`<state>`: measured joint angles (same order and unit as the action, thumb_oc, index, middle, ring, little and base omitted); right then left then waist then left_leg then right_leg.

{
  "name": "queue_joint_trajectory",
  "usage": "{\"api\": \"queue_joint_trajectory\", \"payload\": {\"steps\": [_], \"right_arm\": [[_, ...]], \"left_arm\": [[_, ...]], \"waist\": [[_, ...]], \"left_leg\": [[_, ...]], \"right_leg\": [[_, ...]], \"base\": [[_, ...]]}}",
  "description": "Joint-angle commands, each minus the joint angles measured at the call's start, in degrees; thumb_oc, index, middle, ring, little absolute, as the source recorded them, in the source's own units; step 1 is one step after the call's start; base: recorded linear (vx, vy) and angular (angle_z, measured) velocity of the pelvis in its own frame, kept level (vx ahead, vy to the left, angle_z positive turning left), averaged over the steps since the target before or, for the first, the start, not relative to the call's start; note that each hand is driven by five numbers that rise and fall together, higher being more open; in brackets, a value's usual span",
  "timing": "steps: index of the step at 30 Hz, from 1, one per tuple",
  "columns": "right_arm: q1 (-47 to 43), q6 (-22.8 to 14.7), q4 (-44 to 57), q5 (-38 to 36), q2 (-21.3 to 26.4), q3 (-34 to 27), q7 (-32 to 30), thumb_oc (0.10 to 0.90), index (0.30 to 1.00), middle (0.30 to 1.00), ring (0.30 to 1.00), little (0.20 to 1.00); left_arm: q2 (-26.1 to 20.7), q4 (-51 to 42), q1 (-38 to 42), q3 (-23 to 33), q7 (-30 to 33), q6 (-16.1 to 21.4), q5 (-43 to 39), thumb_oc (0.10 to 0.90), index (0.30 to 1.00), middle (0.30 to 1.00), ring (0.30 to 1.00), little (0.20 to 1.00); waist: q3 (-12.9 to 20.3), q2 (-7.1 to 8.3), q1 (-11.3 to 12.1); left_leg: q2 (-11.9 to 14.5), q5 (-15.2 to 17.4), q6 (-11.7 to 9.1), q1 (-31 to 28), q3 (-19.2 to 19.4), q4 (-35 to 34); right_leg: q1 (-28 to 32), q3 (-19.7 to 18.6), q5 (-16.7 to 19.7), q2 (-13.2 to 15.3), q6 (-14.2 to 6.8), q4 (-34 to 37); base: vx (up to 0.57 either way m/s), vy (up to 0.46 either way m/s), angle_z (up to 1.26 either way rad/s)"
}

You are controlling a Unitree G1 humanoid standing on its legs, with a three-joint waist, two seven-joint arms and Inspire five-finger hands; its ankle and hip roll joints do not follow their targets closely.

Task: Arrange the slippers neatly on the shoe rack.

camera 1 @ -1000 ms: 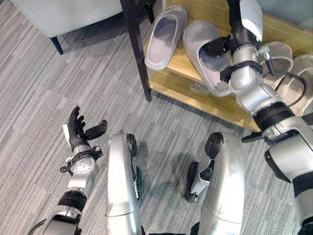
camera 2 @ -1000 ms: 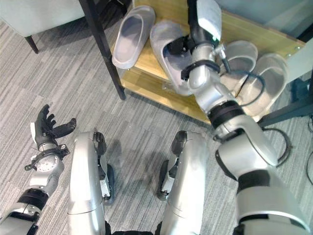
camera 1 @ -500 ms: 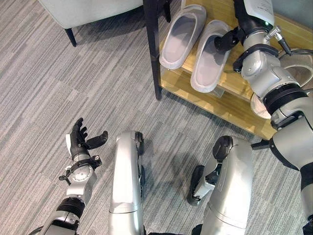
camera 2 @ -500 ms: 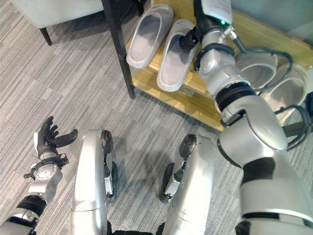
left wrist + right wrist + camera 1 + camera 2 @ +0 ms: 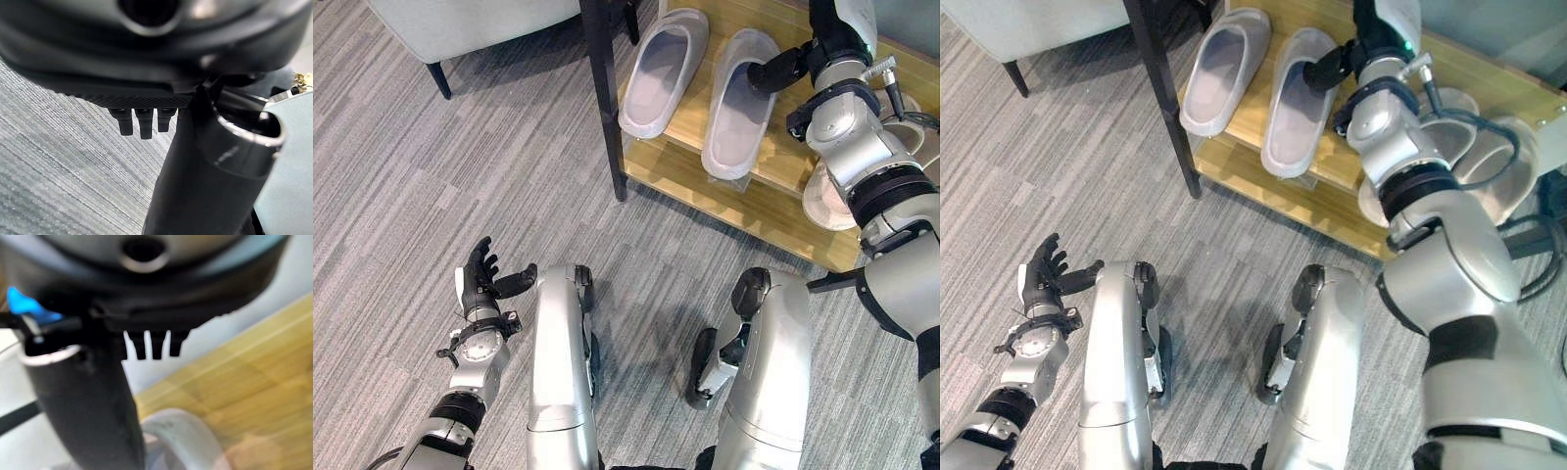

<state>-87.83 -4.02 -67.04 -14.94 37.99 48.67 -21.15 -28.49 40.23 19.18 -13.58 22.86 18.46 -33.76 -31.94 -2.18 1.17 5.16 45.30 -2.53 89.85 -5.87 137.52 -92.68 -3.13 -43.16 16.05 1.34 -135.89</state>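
A grey armchair (image 5: 460, 24) stands on the striped carpet (image 5: 431, 176) beside the wooden shoe rack (image 5: 744, 196), which has a dark post (image 5: 604, 98) at its left corner. On the rack's shelf, near that left end, two grey slippers lie side by side: the left slipper (image 5: 663, 70) and the right slipper (image 5: 739, 103), toes away from the front edge. More pale slippers (image 5: 1474, 162) sit toward the shelf's right end. The right hand (image 5: 775, 70) rests against the right slipper's toe end; whether it grips cannot be told. The left hand (image 5: 484, 277) hangs over the carpet, fingers relaxed and spread, holding nothing.
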Motion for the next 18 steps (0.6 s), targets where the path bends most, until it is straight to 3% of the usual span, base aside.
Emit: {"api": "queue_joint_trajectory", "payload": {"steps": [1,7,12,18], "right_arm": [[-10.2,-5.8,0.7,-5.0,5.1,-3.5,-2.2,0.800,0.900,0.900,0.900,0.900],[-9.5,-5.5,-0.1,-6.4,6.0,-3.9,-1.0,0.800,0.900,0.900,0.900,0.900],[-10.5,-2.2,-4.2,-12.0,5.2,0.8,8.1,0.800,0.900,0.900,0.900,0.900],[-9.1,-1.9,-4.0,-16.2,4.4,1.1,12.7,0.800,0.900,0.900,0.900,0.900]], "left_arm": [[-3.5,-4.3,0.2,0.0,-0.1,5.0,-0.2,0.800,0.900,0.900,0.900,0.900],[-3.2,-3.5,0.1,0.0,-0.2,5.3,-0.6,0.800,0.900,0.900,0.900,0.900],[-4.4,-3.9,1.7,-1.3,-2.4,4.7,-0.8,0.800,0.900,0.900,0.900,0.900],[-6.2,-2.5,3.6,-1.0,-3.9,3.0,-1.6,0.800,0.900,0.900,0.900,0.900]], "waist": [[2.2,-1.00,4.4],[2.2,0.47,5.4],[2.2,1.85,5.8],[2.2,1.75,5.4]], "left_leg": [[0.1,-4.0,-0.2,0.1,-5.2,-2.0],[0.1,-3.8,-0.2,0.1,-5.2,-2.2],[0.3,-3.2,-0.4,0.1,-5.1,-2.5],[0.8,-2.9,-0.4,0.1,-5.2,-2.4]], "right_leg": [[2.7,-7.6,-1.5,-0.5,-2.0,-1.9],[2.7,-7.9,-1.3,-0.5,-2.0,-1.6],[2.7,-8.3,-0.9,-0.4,-2.2,-1.1],[2.7,-8.1,-0.9,-0.5,-2.1,-0.6]], "base": [[0.00,0.000,0.00],[0.00,0.000,0.00],[0.00,0.000,0.00],[0.00,0.019,0.00]]}}
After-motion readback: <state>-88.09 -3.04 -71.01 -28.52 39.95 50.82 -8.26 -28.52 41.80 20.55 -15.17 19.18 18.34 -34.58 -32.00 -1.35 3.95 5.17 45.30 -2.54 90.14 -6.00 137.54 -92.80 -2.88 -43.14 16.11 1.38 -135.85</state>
